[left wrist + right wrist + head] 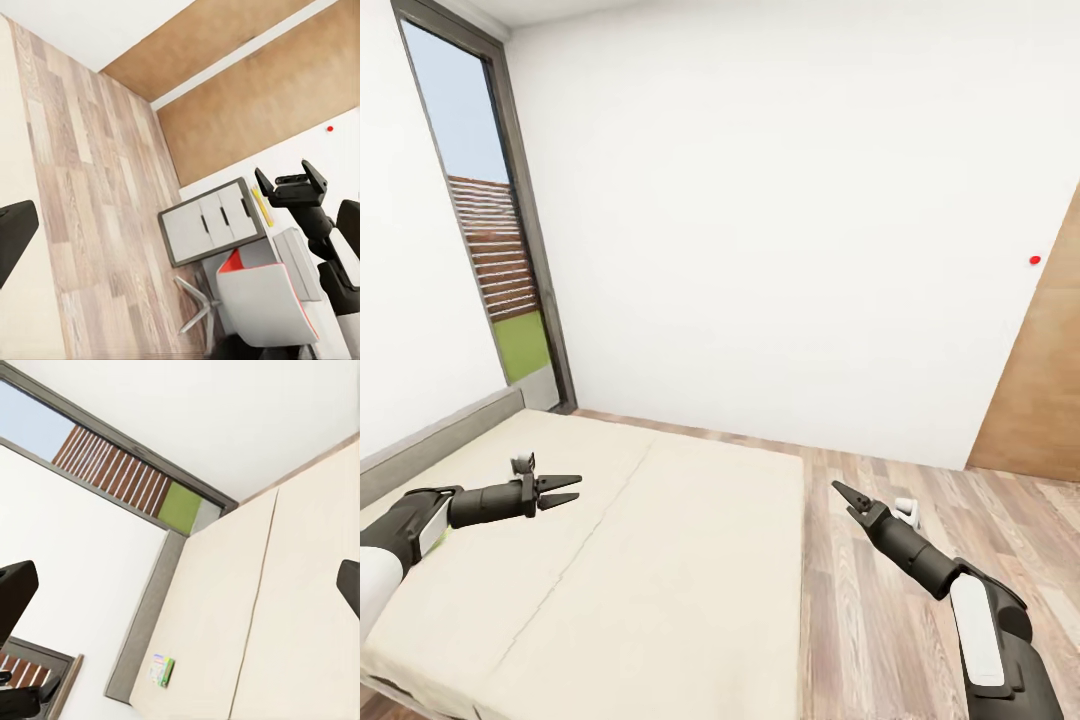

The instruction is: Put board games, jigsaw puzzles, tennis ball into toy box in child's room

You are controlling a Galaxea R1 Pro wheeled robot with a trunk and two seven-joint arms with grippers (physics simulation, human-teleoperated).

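Observation:
A small board game (162, 670) with a pale, green-edged cover lies flat on the beige bed (660, 560), close to the grey headboard (430, 440). My left gripper (565, 489) hovers open over the bed's near left part, holding nothing. Beyond the bed's right edge, my right gripper (848, 493) hangs over the wood floor, open and empty; its spread fingers (261, 182) show in the left wrist view. That view also catches the table (214, 221) with white drawer fronts, a thin yellow strip (262, 206) on its top, and a light-grey tray shape (298, 262) that may be the toy box.
A tall dark-framed window (495, 240) stands behind the headboard. A white wall runs across the back, and a wooden door (1040, 380) is at the right. Wood-plank floor (900, 600) lies right of the bed. A white and red chair (262, 304) stands by the table.

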